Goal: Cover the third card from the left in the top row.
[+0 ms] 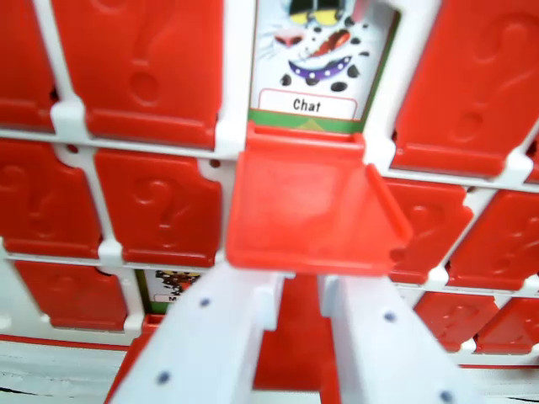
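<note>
Between our two white plastic jaws we see a narrow gap, and we cannot tell whether they grip anything; our gripper (299,307) reaches up from the bottom edge of the wrist view, its matte prongs studded with small dark screw dots. Just above the tips sits a glossy red plastic flap (307,206), a squarish lid with raised side lips, hinged along its top edge and tilted open toward us; the prong tips lie at or under its lower rim, though contact is unclear. Directly above the hinge the uncovered card (318,59) shows a spotted cartoon cat with a purple collar and a white rounded label reading "Chat" over a green strip. Around it the game board (232,76) forms a white plastic lattice with knobbed crossings, its other windows shut by smooth red closed flaps (139,63) embossed with question marks. Toward the board's lower left, a second card (168,284) peeks out, mostly hidden. Along the bottom edge runs the board's red rim (59,342), with a pale surface (50,370) below
</note>
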You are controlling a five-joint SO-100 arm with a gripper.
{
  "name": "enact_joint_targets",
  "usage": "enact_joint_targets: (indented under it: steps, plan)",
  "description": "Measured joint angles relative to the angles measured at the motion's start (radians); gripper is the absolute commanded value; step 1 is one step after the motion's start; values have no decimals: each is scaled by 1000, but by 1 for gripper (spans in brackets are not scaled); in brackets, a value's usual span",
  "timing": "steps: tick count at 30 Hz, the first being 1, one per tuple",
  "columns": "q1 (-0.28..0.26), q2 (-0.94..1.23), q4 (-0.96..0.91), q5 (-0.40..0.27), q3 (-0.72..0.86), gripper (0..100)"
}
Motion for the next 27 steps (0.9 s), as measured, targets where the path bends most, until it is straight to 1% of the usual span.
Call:
enact_joint_targets:
  steps: [6,10,20,27]
  plan:
    - [-3,-12,-2,0,-11,0]
    - [-3,-32,-2,0,-51,0]
    - [-3,-61,-80,0,-133,0]
    - [5,-86,-120,5,-133,0]
